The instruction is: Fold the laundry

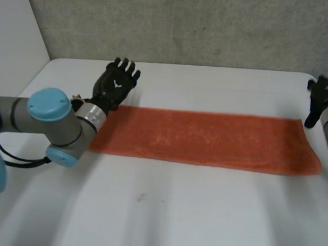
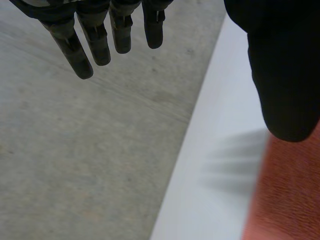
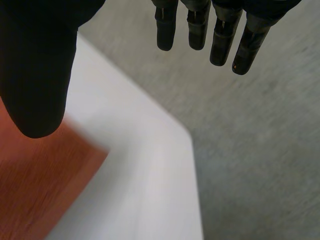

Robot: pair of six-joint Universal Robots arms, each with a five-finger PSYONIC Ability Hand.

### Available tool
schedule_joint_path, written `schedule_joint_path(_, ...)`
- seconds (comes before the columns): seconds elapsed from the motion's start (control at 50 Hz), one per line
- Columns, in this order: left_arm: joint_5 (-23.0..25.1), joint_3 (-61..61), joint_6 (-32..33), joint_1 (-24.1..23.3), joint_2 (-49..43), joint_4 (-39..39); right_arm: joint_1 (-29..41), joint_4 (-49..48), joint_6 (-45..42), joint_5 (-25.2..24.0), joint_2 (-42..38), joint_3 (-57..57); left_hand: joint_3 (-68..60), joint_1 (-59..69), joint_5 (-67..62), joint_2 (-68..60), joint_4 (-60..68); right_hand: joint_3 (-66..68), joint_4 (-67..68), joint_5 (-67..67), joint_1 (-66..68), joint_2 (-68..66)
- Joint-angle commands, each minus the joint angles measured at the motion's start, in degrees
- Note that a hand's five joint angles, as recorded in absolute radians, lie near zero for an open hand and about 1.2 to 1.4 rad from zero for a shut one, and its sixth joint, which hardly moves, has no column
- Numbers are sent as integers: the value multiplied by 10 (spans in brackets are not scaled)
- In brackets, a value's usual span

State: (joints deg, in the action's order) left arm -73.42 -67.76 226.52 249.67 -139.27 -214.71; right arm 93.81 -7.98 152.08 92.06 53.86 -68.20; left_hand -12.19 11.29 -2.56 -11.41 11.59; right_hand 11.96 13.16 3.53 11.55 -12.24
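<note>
An orange towel [image 1: 208, 138] lies flat on the white table [image 1: 163, 213] as a long strip running left to right. My left hand [image 1: 116, 85] hovers just past the towel's far left corner, its fingers [image 2: 82, 47] straight and spread, holding nothing. The towel [image 2: 287, 195] shows beside its thumb in the left wrist view. My right hand [image 1: 325, 95] is at the table's far right, beside the towel's far right corner, with straight fingers [image 3: 220, 37] and nothing in them. That corner of the towel [image 3: 40, 180] lies below its thumb.
A grey wall [image 1: 182, 26] rises behind the table's far edge. The table's far right corner [image 3: 175, 165] is close to my right hand, with grey floor [image 3: 260, 150] beyond it. My left arm [image 1: 46, 120] reaches in from the left over the table.
</note>
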Motion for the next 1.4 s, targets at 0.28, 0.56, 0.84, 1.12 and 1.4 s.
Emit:
schedule_joint_path(0.28,-46,-329,-207,11,304,10,-104,88,21,-215,208,-237,18,-9,22,10,-12,-20,-32,-35,-16,22)
schedule_joint_path(0.56,-93,-368,-304,13,331,45,-149,-5,-8,-297,126,-308,20,-11,23,12,-14,181,169,165,185,-178)
schedule_joint_path(0.84,-91,-378,-305,15,329,39,-159,-29,-52,-290,72,-293,20,-11,23,12,-14,264,252,248,268,-261)
schedule_joint_path(1.12,-91,-382,-304,14,328,39,-164,-48,-52,-281,50,-268,20,-11,23,12,-14,680,668,665,684,-678)
schedule_joint_path(1.4,-92,-382,-304,15,330,39,-216,-47,-156,-92,34,-156,20,-11,23,12,-14,680,668,665,684,-678)
